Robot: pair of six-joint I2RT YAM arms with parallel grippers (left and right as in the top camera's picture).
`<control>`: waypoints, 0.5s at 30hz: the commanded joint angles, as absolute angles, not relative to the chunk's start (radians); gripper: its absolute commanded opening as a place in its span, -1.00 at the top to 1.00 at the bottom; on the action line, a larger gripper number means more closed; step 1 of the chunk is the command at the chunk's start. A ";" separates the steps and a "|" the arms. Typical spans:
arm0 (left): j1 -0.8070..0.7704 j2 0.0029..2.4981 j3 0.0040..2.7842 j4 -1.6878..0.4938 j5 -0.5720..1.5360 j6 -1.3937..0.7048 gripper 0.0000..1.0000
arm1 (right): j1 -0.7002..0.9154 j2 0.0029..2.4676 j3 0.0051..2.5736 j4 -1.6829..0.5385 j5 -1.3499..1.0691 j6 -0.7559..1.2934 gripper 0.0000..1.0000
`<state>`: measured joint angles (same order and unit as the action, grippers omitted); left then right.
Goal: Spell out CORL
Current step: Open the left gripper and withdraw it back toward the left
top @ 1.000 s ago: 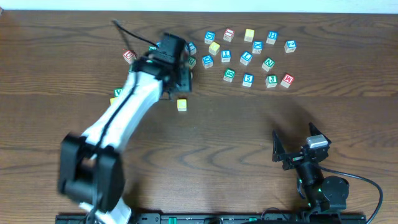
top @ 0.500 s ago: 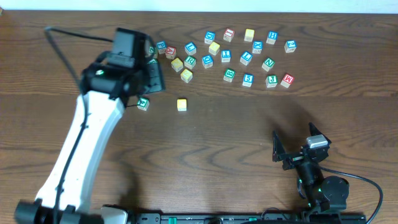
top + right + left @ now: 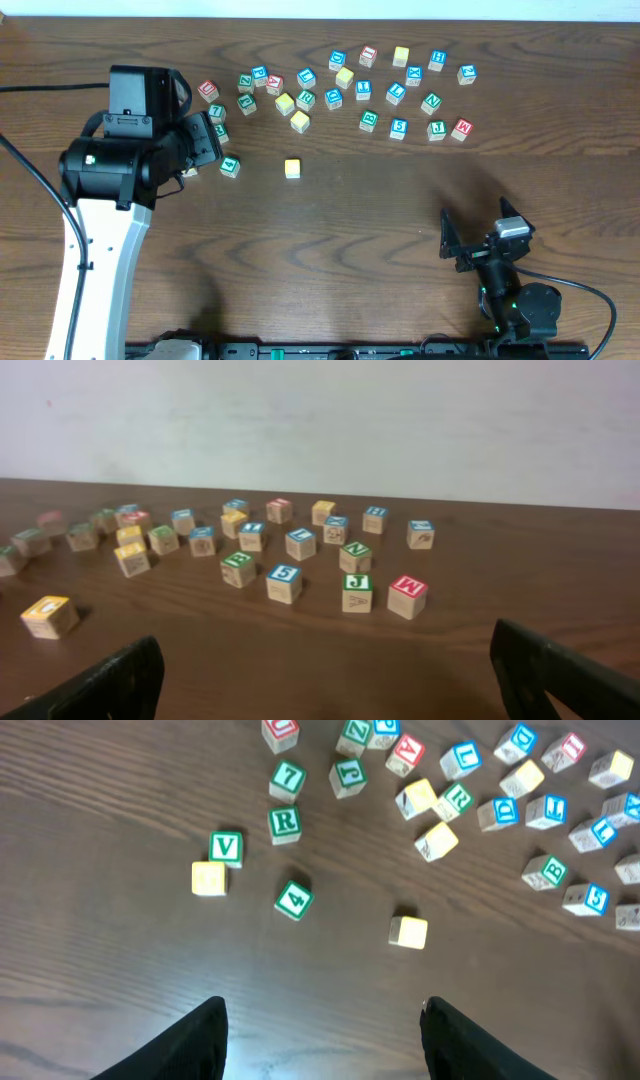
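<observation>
Work from the desk (image 3: 350, 250), bare in its near half and strewn with letter cubes along the far half, with no row begun anywhere, so probably at the very first pick. Use the left arm (image 3: 95, 250), poised over the left end of the scatter, left gripper (image 3: 322, 1015) partly open and empty above bare wood just short of the 4 cube (image 3: 293, 899). Leave the right gripper (image 3: 325, 660), splayed and likewise holding nothing, parked low at the front right, well apart from every cube. Find the four pieces in the left wrist view: R cube (image 3: 285, 822) beside the V cube (image 3: 226, 847), left yellow cube (image 3: 208, 877) touching or nearly touching that V, lone yellow cube (image 3: 408, 931) standing apart below the crowd, L cube (image 3: 461, 758) far back among neighbours. Start with the lone yellow cube for its free sides: centre over it, square the gripper to two opposite faces, come straight down, close gently. Expect to turn both yellow ones, blank on top and probably lettered on a side. Avoid mistaking the second R (image 3: 457, 798), tilted in the crowd, for the easier one. Keep clear of the V when taking its yellow neighbour.
</observation>
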<state>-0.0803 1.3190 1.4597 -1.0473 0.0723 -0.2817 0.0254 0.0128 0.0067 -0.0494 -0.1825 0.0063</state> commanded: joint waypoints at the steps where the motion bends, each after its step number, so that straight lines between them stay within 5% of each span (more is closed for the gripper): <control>1: -0.077 1.313 1.468 -1.062 0.070 -0.255 -0.23 | 0.020 0.007 0.006 -0.020 -0.156 -0.005 -0.98; 15: -0.077 1.313 1.468 -1.065 0.009 -0.218 -0.25 | 0.020 0.151 0.212 -0.021 -0.217 -0.017 -0.98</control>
